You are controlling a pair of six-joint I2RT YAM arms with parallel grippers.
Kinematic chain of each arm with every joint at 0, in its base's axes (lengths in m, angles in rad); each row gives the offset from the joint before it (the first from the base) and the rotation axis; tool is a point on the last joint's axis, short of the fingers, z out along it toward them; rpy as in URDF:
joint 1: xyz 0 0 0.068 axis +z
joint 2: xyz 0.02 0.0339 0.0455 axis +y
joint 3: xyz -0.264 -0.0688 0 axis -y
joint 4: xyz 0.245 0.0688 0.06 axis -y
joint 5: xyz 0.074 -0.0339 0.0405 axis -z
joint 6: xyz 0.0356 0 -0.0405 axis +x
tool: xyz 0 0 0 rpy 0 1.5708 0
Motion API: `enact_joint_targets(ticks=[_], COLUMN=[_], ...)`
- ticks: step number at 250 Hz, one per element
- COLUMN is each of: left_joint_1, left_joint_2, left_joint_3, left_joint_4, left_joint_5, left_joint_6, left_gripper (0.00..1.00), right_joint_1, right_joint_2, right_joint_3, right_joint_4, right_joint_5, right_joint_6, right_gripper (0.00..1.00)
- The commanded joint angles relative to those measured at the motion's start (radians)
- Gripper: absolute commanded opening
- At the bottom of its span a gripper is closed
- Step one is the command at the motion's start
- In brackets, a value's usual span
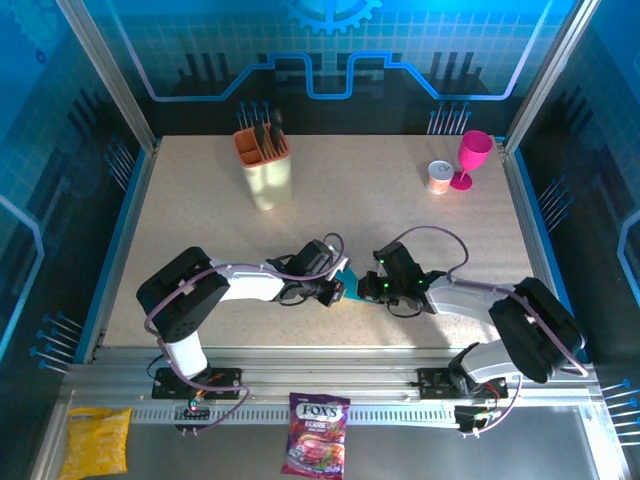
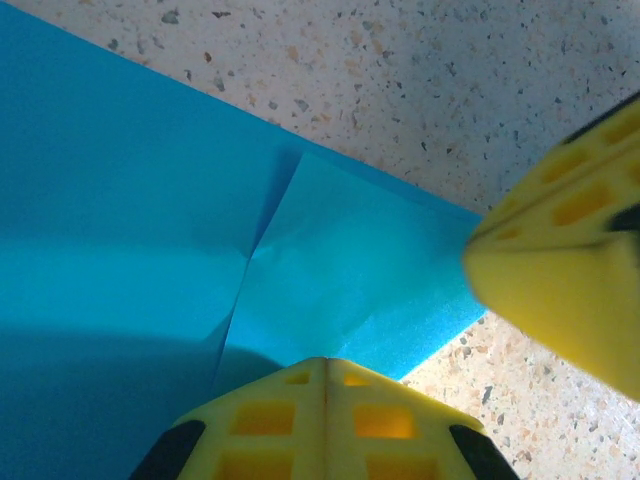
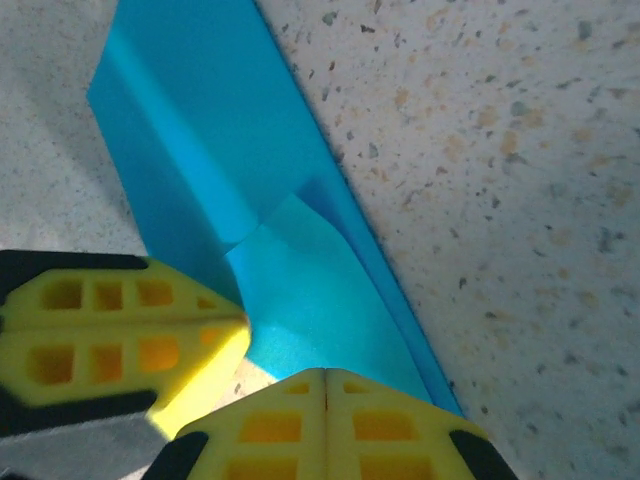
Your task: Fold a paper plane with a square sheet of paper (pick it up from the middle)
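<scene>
Centrally, near the front edge of the speckled worktop (image 1: 200,230), one cyan-blue sheet of paper (image 1: 346,279) lay partly folded. In the overhead view it was largely covered by the two end effectors that met above it.

- **Left end effector** (image 2: 325,372): clenched, with its two yellow fingers (image 2: 265,430) pressed together along one seam. The tip sat over a paler folded flap of the sheet.
- **Right end effector** (image 3: 325,382): likewise clenched, two fingers and one seam. Its tip sat at the near end of the folded strip, just beside the left one.
- **Grip:** whether either tip actually pinched any paper could not be told.
- **Paper:** the wrist views showed several creases running to one point, and at least two overlapping layers. One long edge lay flat on the worktop.

At the far left stood one beige utensil holder (image 1: 268,178) with an orange insert and several dark handles, too small to count. At the far right stood one pink goblet (image 1: 473,157), with one small cylindrical container (image 1: 439,177) just beside it. Both were well apart from the paper.

In front of the worktop, on the grey ledge (image 1: 420,440), lay two packets: one yellow packet (image 1: 97,440) and one Fox's candy bag (image 1: 317,433).
</scene>
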Motion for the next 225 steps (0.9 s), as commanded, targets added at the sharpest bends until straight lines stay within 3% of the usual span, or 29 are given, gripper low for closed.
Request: enact_joint_targets(ticks=[1, 29, 66, 125, 157, 225], left_joint_1=[0.014, 0.042, 0.087, 0.09, 0.048, -0.072], left_joint_2=[0.021, -0.01, -0.093, -0.205, -0.218, -0.168], left_joint_3=[-0.064, -0.088, -0.147, -0.211, -0.252, -0.226], left_joint_4=[-0.153, -0.106, 0.022, 0.165, 0.292, 0.394], left_joint_5=[0.001, 0.015, 0.005, -0.098, -0.127, -0.277], left_joint_6=[0.001, -0.057, -0.236, -0.661, -0.823, -0.943], left_gripper=[0.0, 0.0, 0.0, 0.0, 0.0, 0.0], right_joint_1=[0.005, -0.008, -0.019, -0.017, -0.013, -0.009], right_joint_2=[0.06, 0.111, 0.155, 0.175, 0.177, 0.189], right_joint_3=[0.011, -0.013, -0.065, -0.094, -0.092, -0.083], right_joint_4=[0.055, 0.085, 0.15, 0.179, 0.173, 0.163], right_joint_5=[0.02, 0.018, -0.009, -0.01, -0.007, -0.006], right_joint_6=[0.006, 0.015, 0.042, 0.066, 0.068, 0.069], right_gripper=[0.0, 0.0, 0.0, 0.0, 0.0, 0.0])
